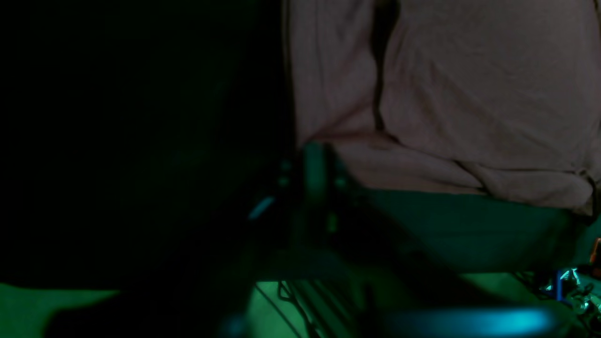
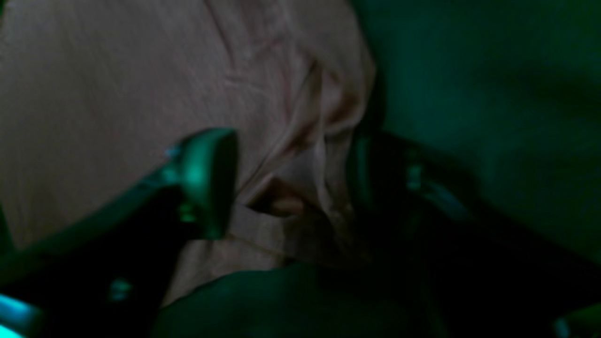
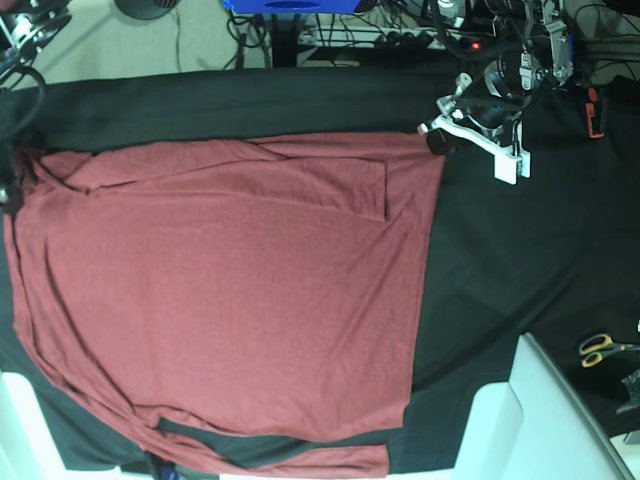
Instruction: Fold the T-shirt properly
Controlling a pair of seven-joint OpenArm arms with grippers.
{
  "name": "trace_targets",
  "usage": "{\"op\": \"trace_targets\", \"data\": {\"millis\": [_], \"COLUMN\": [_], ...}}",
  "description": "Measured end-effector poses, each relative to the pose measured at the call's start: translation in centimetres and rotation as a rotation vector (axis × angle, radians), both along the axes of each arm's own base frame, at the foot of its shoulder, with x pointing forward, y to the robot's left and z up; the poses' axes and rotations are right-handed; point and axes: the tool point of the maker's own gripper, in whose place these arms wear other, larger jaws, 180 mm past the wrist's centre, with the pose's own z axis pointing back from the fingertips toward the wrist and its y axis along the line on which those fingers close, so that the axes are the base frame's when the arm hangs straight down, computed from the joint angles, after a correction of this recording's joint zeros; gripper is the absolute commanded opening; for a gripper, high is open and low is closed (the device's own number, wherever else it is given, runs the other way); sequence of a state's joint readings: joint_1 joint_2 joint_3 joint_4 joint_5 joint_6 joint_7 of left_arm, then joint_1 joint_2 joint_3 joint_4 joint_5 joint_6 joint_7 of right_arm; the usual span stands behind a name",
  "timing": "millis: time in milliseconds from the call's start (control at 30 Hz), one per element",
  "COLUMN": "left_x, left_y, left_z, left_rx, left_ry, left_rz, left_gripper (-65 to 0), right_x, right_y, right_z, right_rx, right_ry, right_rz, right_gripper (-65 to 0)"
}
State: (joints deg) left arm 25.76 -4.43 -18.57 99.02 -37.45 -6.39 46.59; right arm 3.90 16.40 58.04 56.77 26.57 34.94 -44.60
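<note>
The maroon T-shirt [image 3: 220, 300] lies spread flat on the black cloth [image 3: 500, 260], with one sleeve folded across its top and another along its bottom edge. My left gripper [image 3: 438, 138] sits at the shirt's far right corner. In the left wrist view both fingers show, their tips together at the shirt's corner [image 1: 469, 94]; the rest is too dark to read. My right gripper [image 2: 281, 183] stands open over a bunched fold of the shirt [image 2: 117, 94] at its left edge; its fingers [image 2: 206, 183] are well apart and the cloth lies loose between them.
Yellow-handled scissors [image 3: 603, 347] lie on the cloth at the right. A white block [image 3: 545, 420] stands at the near right corner. Cables and equipment [image 3: 400, 30] crowd the back edge. The right arm is almost hidden at the base view's left edge.
</note>
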Motion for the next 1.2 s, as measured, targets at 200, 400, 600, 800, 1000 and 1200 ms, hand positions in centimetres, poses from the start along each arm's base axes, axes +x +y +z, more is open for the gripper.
{"op": "trace_targets", "data": {"millis": [200,400,600,800,1000,1200], "left_x": [0.1,-0.9,-3.4,-5.5,-7.4,-8.0], "left_y": [3.1,8.5,10.4,12.7,14.9,14.8], "left_z": [0.6,1.5,2.4,3.9,2.6,1.7], "left_rx": [0.046,0.117,0.163,0.232,0.222,0.201], "left_ry": [-0.012,-0.023,-0.056,-0.094,-0.048,-0.029], "left_rz": [0.051,0.185,0.103,0.026,0.110,0.125], "left_gripper": [-21.4,-17.8,-17.8,-17.8,-17.8,-17.8], "right_x": [-0.8,1.6,-0.5,0.3,-0.2,0.2], "right_y": [-0.1,8.5,9.6,10.7,10.8,11.2], "right_z": [2.9,2.8,-1.2,-2.0,-2.7,-2.6], "right_rx": [-0.169,-0.262,-0.254,-0.335,-0.359,-0.358], "right_ry": [-0.013,0.016,0.175,0.186,0.231,0.222], "right_rz": [0.033,0.449,0.539,0.576,0.581,0.589], "right_gripper": [-21.0,-27.2,-27.6,-27.6,-28.5,-56.9]}}
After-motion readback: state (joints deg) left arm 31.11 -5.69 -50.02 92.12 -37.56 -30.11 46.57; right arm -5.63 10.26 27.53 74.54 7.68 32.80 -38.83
